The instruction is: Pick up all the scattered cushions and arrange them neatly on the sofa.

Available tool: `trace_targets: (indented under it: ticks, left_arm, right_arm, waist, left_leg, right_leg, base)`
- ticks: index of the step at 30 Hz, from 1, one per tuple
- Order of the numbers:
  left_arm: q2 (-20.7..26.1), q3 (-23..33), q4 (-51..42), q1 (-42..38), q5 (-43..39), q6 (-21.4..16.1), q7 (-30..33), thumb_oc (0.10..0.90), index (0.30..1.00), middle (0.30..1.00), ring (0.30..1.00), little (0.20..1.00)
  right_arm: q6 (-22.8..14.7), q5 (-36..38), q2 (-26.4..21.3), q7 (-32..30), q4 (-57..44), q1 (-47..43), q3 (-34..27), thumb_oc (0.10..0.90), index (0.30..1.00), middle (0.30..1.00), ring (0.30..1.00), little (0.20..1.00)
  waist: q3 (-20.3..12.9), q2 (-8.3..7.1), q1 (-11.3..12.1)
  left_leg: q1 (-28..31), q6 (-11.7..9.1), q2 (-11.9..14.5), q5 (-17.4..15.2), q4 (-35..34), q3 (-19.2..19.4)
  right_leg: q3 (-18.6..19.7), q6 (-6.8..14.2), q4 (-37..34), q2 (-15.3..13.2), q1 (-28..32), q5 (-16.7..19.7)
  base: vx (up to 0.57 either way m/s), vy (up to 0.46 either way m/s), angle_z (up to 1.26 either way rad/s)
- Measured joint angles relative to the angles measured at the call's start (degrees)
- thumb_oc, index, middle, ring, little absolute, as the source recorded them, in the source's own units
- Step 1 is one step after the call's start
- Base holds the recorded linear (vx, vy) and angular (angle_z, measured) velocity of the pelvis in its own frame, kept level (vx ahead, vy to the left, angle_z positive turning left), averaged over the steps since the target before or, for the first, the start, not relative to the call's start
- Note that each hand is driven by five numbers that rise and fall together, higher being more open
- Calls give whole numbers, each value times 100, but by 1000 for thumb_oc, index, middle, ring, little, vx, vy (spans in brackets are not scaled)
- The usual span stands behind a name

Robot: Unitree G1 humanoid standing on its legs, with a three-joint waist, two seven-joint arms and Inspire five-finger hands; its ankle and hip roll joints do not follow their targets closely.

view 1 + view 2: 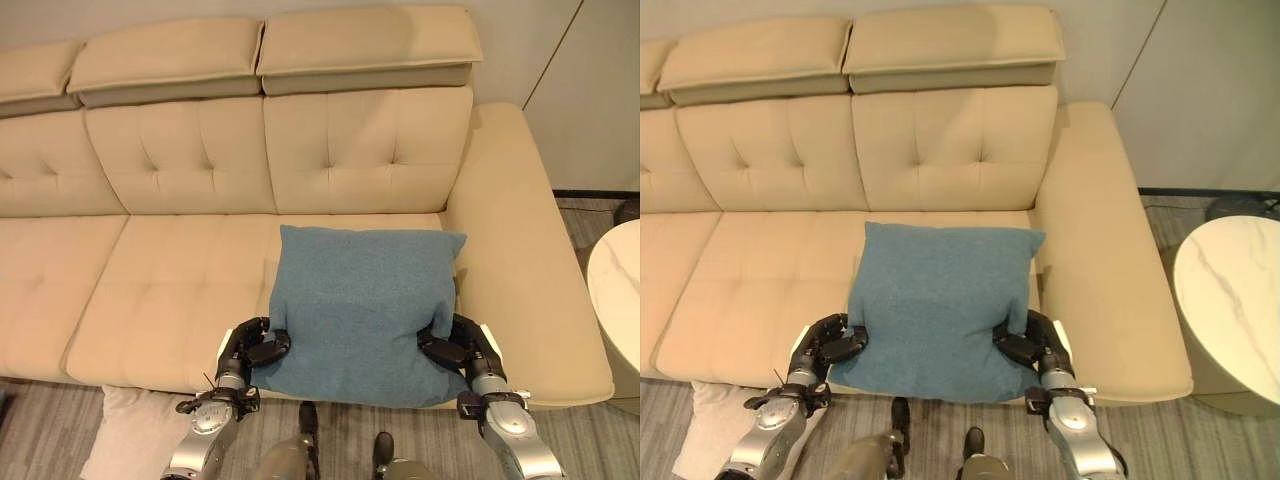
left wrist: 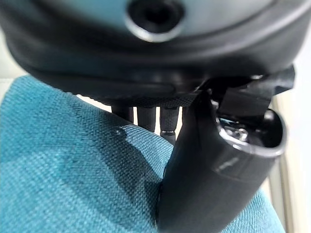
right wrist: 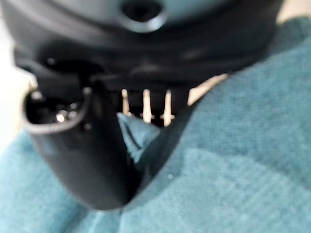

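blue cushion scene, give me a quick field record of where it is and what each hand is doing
cushion: blue cushion, held above the seat at the front edge, near the sofa's right armrest
left hand: left hand pinching the cushion's left edge
right hand: right hand pinching its right edge
sofa: beige sofa
floor: white cushion lying by the sofa's front
side: marble round table

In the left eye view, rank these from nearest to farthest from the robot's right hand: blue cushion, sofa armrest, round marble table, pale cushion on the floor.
From the right hand:
1. Blue cushion, pinched in that hand, above the seat's front edge.
2. Sofa armrest, just beyond, on the robot's right.
3. Round marble table, past the armrest, far right.
4. Pale cushion on the floor, far left, below the sofa front.
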Motion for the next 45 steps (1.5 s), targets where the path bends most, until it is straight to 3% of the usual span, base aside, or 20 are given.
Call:
trace_targets:
  ticks: [3, 5, 9, 10, 12, 15, 17, 21, 23, 29, 31, 34, 36, 38, 40, 45]
  left_arm:
    - [97, 17, -20, -40, 1, 4, 0, 400, 300, 300, 300, 300]
    - [187, 26, -67, -45, 3, 4, 1, 400, 300, 300, 300, 300]
    - [432, 196, -129, -89, 13, -2, 7, 400, 300, 300, 300, 300]
    - [439, 296, -208, -77, 22, -2, 14, 400, 300, 300, 300, 300]
    - [438, 373, -223, -80, 100, -1, 20, 400, 300, 300, 300, 300]
    - [453, 383, -240, -78, 122, -2, 20, 400, 300, 300, 300, 300]
    - [371, 353, -242, -38, 159, 1, 21, 400, 300, 300, 300, 300]
    - [218, 222, -267, -37, 227, 1, 18, 400, 300, 300, 300, 300]
    - [124, 116, -270, -127, 225, 0, 17, 400, 300, 300, 300, 300]
    - [121, 102, -276, -124, 224, -1, 17, 400, 300, 300, 300, 300]
    - [122, 94, -276, -132, 224, -1, 17, 400, 300, 300, 300, 300]
    - [95, 23, -281, -127, 224, 0, 17, 400, 300, 300, 300, 300]
    - [69, -4, -282, -58, 225, 3, 14, 400, 300, 300, 300, 300]
    - [79, 14, -282, -62, 225, 4, 14, 400, 300, 300, 300, 300]
    - [143, 24, -282, -42, 227, 6, 14, 400, 300, 300, 300, 300]
    - [277, 134, -287, -100, 288, 5, 25, 400, 300, 300, 300, 300]
  right_arm:
    - [4, -10, 102, -3, -40, 12, -9, 400, 300, 300, 300, 300]
    - [19, -28, 187, 8, -157, 31, -36, 400, 300, 300, 300, 300]
    - [19, -27, 312, 36, -260, -46, 135, 400, 300, 300, 300, 300]
    - [18, -26, 334, 50, -354, -62, 163, 400, 300, 300, 300, 300]
    - [18, -25, 347, 124, -431, -63, 179, 400, 300, 300, 300, 300]
    - [17, -21, 325, 143, -435, -108, 176, 400, 300, 300, 300, 300]
    - [19, -19, 267, 138, -385, -53, 146, 400, 300, 300, 300, 300]
    - [20, -27, 35, 119, -365, -12, 26, 400, 300, 300, 300, 300]
    - [20, -26, -20, 88, -366, 21, -75, 400, 300, 300, 300, 300]
    - [20, -26, -59, 28, -374, -137, -59, 400, 300, 300, 300, 300]
    - [20, -26, -56, 24, -374, -133, -61, 400, 300, 300, 300, 300]
    - [20, -52, -106, 0, -372, -65, -97, 400, 300, 300, 300, 300]
    - [21, -191, -122, -1, -366, 10, -114, 400, 300, 300, 300, 300]
    - [24, -256, -50, -14, -361, 42, -118, 400, 300, 300, 300, 300]
    - [25, -298, -24, -37, -360, 51, -93, 400, 300, 300, 300, 300]
    - [29, -568, -29, -107, -350, -41, 125, 400, 300, 300, 300, 300]
  waist:
    - [-86, -253, -44]
    - [-80, -270, -41]
    - [-74, -274, 89]
    - [-67, -266, 96]
    - [-66, -268, 73]
    - [-63, -300, 68]
    - [-68, -301, -61]
    - [-64, -209, -68]
    - [-73, -223, -132]
    - [-88, -212, -58]
    - [-93, -204, -75]
    - [-123, -154, -74]
    - [-206, -7, -127]
    - [-206, -39, -210]
    - [-208, -42, -194]
    - [-211, -34, -156]
  left_leg:
    - [127, 206, -319, -125, -127, 152]
    - [285, 288, -446, -172, -166, 240]
    - [617, 460, -463, -322, -203, 457]
    - [663, 543, -449, -408, -278, 431]
    - [729, 525, -435, -389, -389, 429]
    - [740, 493, -407, -331, -518, 450]
    - [754, 326, -407, -217, -565, 219]
    - [682, 97, -141, -166, -492, -40]
    - [506, -52, -123, -110, -231, -275]
    - [269, -162, -104, -44, 353, -247]
    - [254, -84, -86, -132, 330, -244]
    - [175, -133, -73, -135, 53, -280]
    - [289, -58, -20, -166, -130, -299]
    - [380, -51, -61, -190, -255, -265]
    - [563, -4, -177, -217, -403, -122]
    - [675, 21, -292, -227, -552, -60]
  right_leg:
    - [148, 208, 280, -351, -145, -185]
    - [252, 321, 583, -523, -190, -243]
    - [512, 485, 2025, -705, -734, -305]
    - [569, 541, 2446, -679, -1043, -518]
    - [629, 492, 2150, -511, -1199, -588]
    - [679, 280, 1414, -275, -1501, -373]
    - [647, 52, 787, -151, -1371, 458]
    - [424, -38, 342, 162, -1018, 557]
    - [214, -90, 233, 116, -909, 540]
    - [169, -409, 161, 111, -721, 403]
    - [180, -426, 132, 110, -708, 392]
    - [219, -444, 115, 166, -733, 407]
    - [261, -344, 138, 298, -726, 434]
    - [333, -280, 182, 241, -730, 412]
    - [547, -188, 127, 139, -682, 442]
    - [635, -23, -162, 43, -541, 546]
  base:
    - [141, 204, -13]
    - [131, 296, -23]
    - [101, 141, -29]
    - [156, 22, -15]
    - [138, -25, -5]
    - [108, -58, 1]
    - [127, -106, 38]
    - [109, -153, 30]
    - [46, -117, 59]
    - [68, 17, 11]
    - [109, 76, 0]
    - [137, 148, -11]
    - [103, 132, -22]
    - [98, 122, -14]
    - [109, 152, -34]
    - [-35, 48, -10]
